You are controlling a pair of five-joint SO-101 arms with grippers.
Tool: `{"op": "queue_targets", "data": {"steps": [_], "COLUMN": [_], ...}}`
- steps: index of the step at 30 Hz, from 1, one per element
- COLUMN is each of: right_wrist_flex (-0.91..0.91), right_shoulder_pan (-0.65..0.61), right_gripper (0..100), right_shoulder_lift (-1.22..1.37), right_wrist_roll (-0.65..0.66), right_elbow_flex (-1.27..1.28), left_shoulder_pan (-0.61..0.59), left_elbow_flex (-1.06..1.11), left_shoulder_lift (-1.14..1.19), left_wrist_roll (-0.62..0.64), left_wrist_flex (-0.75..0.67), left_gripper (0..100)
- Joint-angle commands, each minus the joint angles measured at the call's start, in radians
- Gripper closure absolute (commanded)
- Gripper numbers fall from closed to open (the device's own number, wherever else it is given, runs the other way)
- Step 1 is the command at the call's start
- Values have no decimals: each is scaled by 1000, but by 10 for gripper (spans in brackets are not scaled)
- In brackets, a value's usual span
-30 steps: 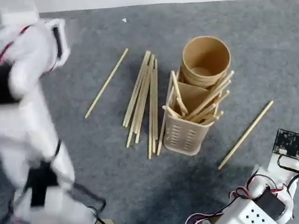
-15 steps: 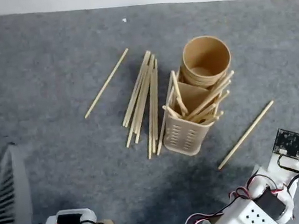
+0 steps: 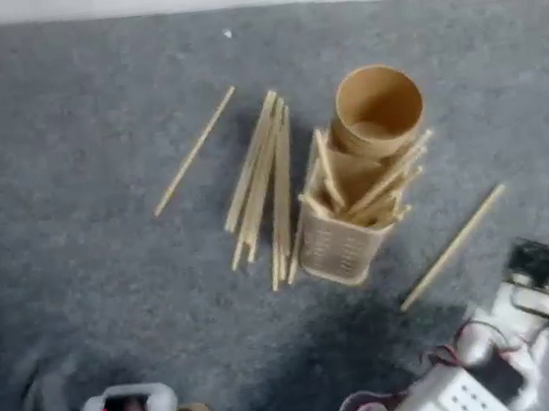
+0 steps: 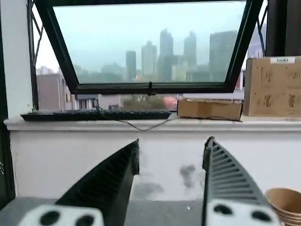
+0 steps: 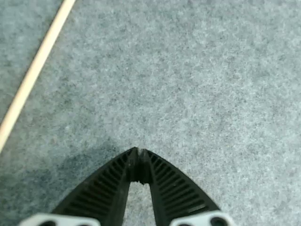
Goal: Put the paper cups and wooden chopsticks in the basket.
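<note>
Pincers differ: the right pincer (image 5: pixel 139 151) is closed tip to tip with nothing in it, low over the grey felt desk (image 5: pixel 211 70). One wooden chopstick (image 5: pixel 35 75) lies off to its side, apart, and felt stretches ahead. The left pincer (image 4: pixel 172 141) gapes wide and empty, raised, facing a white wall (image 4: pixel 56 160) under a window (image 4: pixel 150 42). Stacked paper cups (image 4: pixel 284 205) sit lower, beside it. Farther out, the basket (image 3: pixel 343 242) holds chopsticks, and loose chopsticks (image 3: pixel 262 182) lie alongside it on the felt.
</note>
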Motion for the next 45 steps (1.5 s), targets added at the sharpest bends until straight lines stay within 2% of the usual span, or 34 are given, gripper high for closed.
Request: {"op": "queue_targets", "data": {"steps": [1,7,11,45], "right_wrist_flex": [7,7,7,7], "right_shoulder_pan": [-82,-466,-601,-613], "right_gripper": [983,983,983,983], "right_shoulder_lift": [-2,-2,-2,-4], "right_wrist_roll": [5,3,3,5], "right_elbow_flex": [145,145,145,145], "left_shoulder_pan": [-2,-10,-12,-13], "left_elbow_flex": [4,-25,-44,-41], "left_shoulder_lift": [4,4,4,4], "left_wrist_roll": [-9,-9,-9,-9], "left_wrist_flex": [-8,25,25,21], "left_gripper": [776,776,776,776]}}
